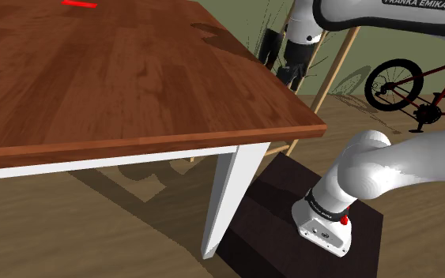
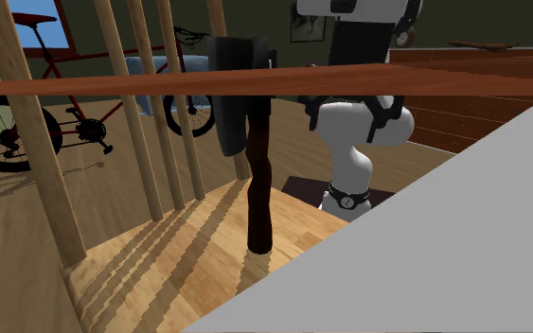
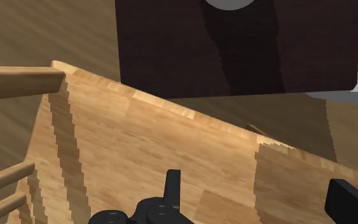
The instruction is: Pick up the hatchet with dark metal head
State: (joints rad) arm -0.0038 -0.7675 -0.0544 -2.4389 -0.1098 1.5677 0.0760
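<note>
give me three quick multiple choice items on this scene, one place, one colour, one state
1. In the shoulder view the bicycle is at: A upper right, B lower left, C lower middle.
2. The table leg is: A black, B white, C red.
3. In the second exterior view the hatchet is: A lying flat, B head down, C head up.
Answers: 1 A, it sits near the top right corner; 2 B, plain white under the brown top; 3 C, dark head above the handle.
</note>
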